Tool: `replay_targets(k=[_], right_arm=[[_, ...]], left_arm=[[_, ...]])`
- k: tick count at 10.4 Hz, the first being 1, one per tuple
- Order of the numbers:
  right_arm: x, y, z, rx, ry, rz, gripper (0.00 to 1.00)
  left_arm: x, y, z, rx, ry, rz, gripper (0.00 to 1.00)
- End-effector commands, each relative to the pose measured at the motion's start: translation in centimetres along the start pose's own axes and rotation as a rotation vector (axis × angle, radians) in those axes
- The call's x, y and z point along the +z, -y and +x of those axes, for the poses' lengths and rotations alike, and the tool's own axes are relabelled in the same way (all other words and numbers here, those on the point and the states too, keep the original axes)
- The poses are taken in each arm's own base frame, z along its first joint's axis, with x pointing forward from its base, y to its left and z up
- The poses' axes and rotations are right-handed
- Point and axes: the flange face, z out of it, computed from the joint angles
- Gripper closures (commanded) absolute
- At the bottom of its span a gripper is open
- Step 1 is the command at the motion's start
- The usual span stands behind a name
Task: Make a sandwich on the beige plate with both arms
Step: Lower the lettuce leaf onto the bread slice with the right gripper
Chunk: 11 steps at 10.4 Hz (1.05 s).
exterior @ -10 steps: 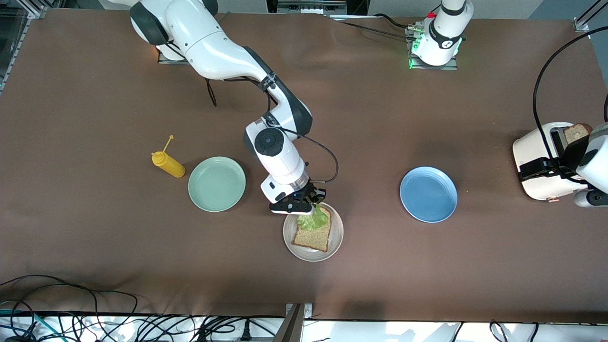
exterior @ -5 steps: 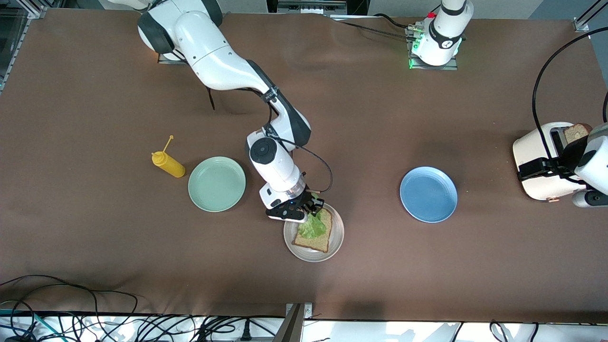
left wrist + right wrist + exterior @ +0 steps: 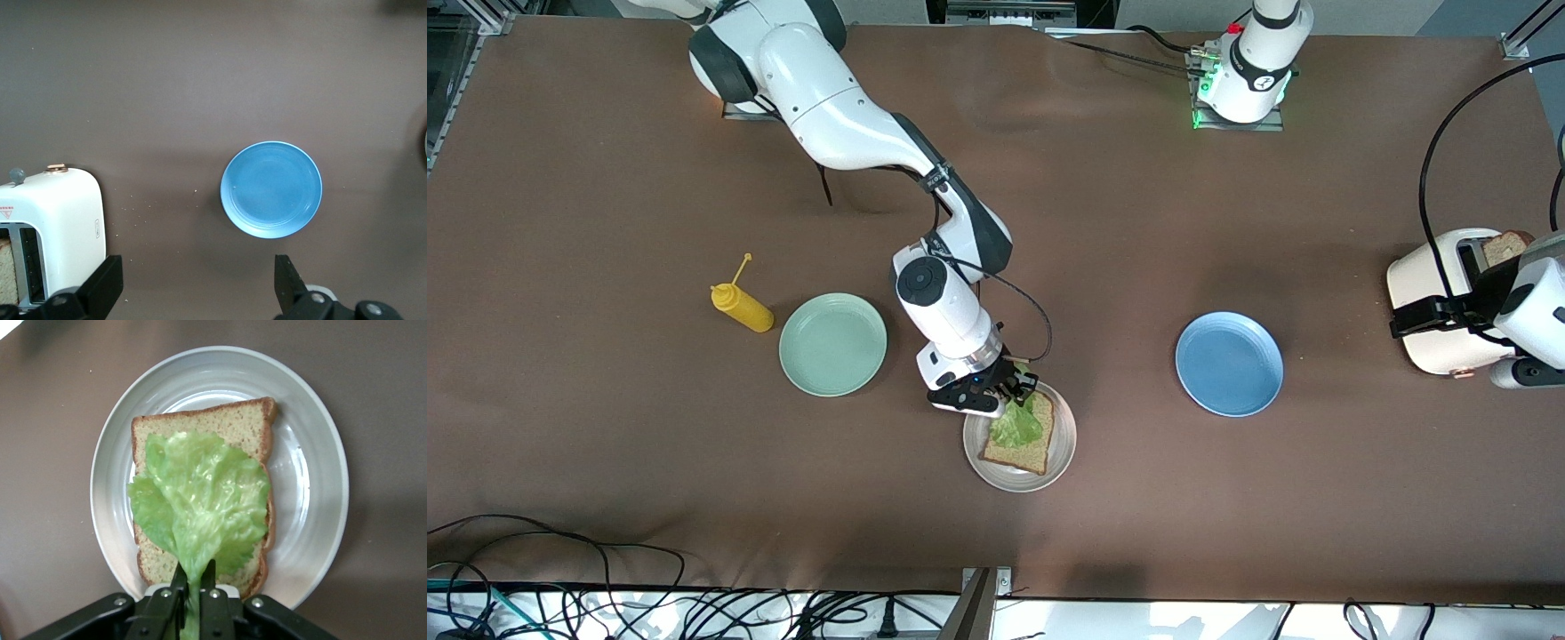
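Jaws of my right gripper (image 3: 194, 585) are pinching the lettuce (image 3: 200, 503), draping it over the bread (image 3: 250, 430) just ahead on the plate (image 3: 313, 487); next I'm releasing. The left gripper (image 3: 193, 283) is waiting open beside the toaster (image 3: 63, 233).

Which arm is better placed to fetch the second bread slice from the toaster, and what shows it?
The left. Its open tool hangs over the table beside the toaster, where the bread slice stands. The right tool is shut on the lettuce leaf over the beige plate.
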Motion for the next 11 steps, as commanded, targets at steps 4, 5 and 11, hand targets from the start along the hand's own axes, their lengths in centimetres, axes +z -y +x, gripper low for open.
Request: replay_targets(k=[4, 5, 11], right_arm=[[-0.9, 0.4, 0.6, -0.066, 0.011, -0.023, 1.00], [-1.0, 0.3, 0.8, -0.088, 0.012, -0.023, 1.00], [-2.2, -0.4, 2.7, -0.108, 0.017, 0.013, 0.00]], left_arm=[[-0.5, 0.1, -0.4, 0.003, -0.001, 0.018, 0.00], [-0.5, 0.1, -0.4, 0.004, -0.001, 0.018, 0.00], [0.0, 0.2, -0.4, 0.006, 0.008, 0.019, 0.00]])
